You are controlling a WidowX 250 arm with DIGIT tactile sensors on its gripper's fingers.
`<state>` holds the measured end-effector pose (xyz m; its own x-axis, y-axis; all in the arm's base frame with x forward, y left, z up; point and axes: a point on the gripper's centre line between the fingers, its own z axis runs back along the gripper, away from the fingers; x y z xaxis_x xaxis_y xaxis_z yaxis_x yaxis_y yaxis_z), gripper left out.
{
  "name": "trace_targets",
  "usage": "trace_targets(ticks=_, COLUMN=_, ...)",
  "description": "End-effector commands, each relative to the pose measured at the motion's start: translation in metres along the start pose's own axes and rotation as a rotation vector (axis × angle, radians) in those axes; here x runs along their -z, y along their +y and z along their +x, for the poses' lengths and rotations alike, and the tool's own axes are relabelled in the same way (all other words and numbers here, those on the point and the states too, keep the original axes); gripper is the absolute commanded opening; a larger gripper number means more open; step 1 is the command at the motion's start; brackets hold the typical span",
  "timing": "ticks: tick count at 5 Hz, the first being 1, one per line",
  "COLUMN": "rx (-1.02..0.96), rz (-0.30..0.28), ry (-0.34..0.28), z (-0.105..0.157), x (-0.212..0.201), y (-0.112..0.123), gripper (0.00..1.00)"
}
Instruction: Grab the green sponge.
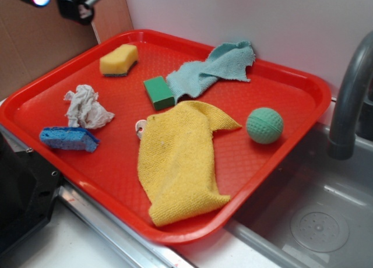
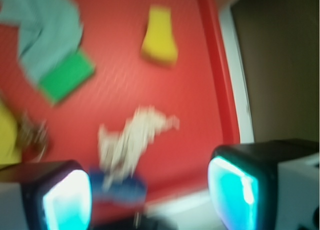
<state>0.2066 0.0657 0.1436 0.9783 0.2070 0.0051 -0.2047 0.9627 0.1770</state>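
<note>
From the exterior view, my hand [image 1: 70, 3] hangs high above the tray's [image 1: 303, 87] far left corner, nothing grabbed. The green sponge [image 1: 158, 92] lies mid-tray, touching the teal cloth [image 1: 215, 70]. The wrist view shows my fingers [image 2: 65, 200] spread apart and empty, with the sponge [image 2: 66, 79] well ahead; the whole approach remains.

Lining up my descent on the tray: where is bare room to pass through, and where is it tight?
Open tray floor lies between the yellow sponge and green sponge, and in front of the blue sponge. Crowded: the teal cloth touches the green sponge's right side, with the yellow cloth just below it.
</note>
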Motion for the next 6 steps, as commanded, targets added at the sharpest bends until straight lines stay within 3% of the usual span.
trace_targets(ticks=1, rx=0.049, rz=0.031, ry=-0.073, z=0.042, x=0.022, y=0.022, gripper=1.0)
trace_targets(ticks=2, rx=0.049, rz=0.031, ry=-0.073, z=0.042, x=0.022, y=0.022, gripper=1.0)
trace_targets(ticks=3, rx=-0.08, rz=0.047, ry=-0.03, z=0.062, x=0.07, y=0.035, gripper=1.0)
trace_targets(ticks=4, rx=-0.12, rz=0.085, ry=-0.049, z=0.087, x=0.095, y=0.028, gripper=1.0)
trace_targets(ticks=5, rx=-0.138, rz=0.093, ry=-0.02, z=0.094, x=0.113, y=0.02, gripper=1.0)
trace_targets(ticks=6, rx=-0.161, rz=0.034, ry=-0.029, z=0.087, x=0.112, y=0.019, gripper=0.0)
